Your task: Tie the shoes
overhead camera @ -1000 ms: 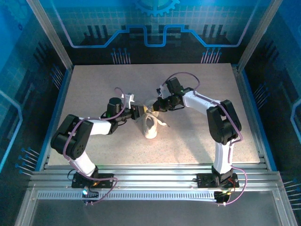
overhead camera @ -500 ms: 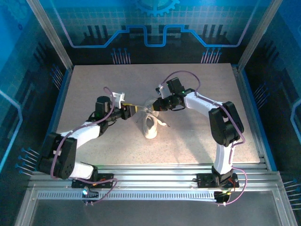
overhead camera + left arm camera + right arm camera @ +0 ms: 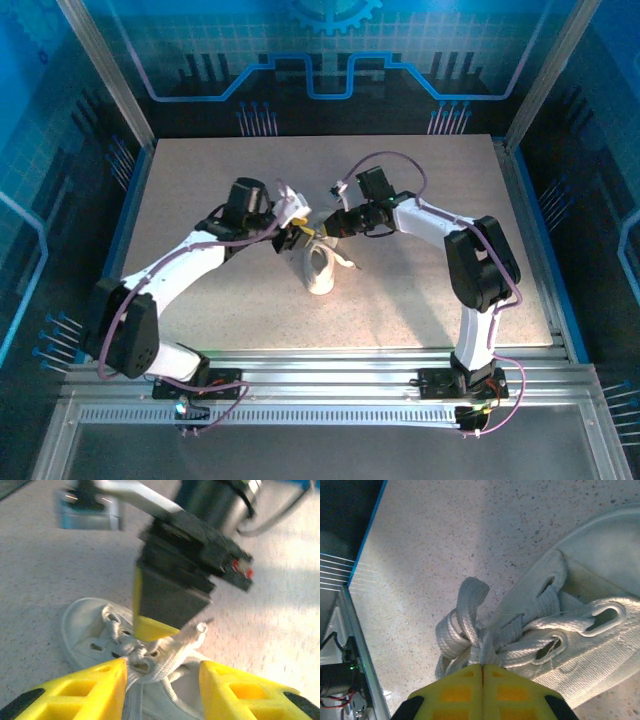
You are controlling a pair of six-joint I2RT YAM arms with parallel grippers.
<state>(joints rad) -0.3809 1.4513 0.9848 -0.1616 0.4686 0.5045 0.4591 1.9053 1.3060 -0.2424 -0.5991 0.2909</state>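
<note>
The white sneaker (image 3: pixel 320 270) lies mid-table, toe toward the far edge. My right gripper (image 3: pixel 326 229) sits at its far end, shut on a strand of the white lace (image 3: pixel 485 647) just above the knot. Two lace loops (image 3: pixel 462 617) bunch beside the shoe's eyelets (image 3: pixel 580 640). My left gripper (image 3: pixel 297 233) hovers at the shoe's left, open. Its yellow fingers (image 3: pixel 85 690) straddle the lace knot (image 3: pixel 142 661) without touching it. The right gripper's yellow tip (image 3: pixel 150 628) shows just behind that knot. A lace end (image 3: pixel 347 264) trails to the shoe's right.
The speckled tabletop (image 3: pixel 420 290) surrounds the shoe, with a blue rim (image 3: pixel 367 535) and metal rails at its edges. Both arms reach in from the near edge and meet over the shoe's far end.
The left arm stretched out and its gripper pulled left, then came back to the shoe's laces from a higher angle. The right gripper has barely moved.
</note>
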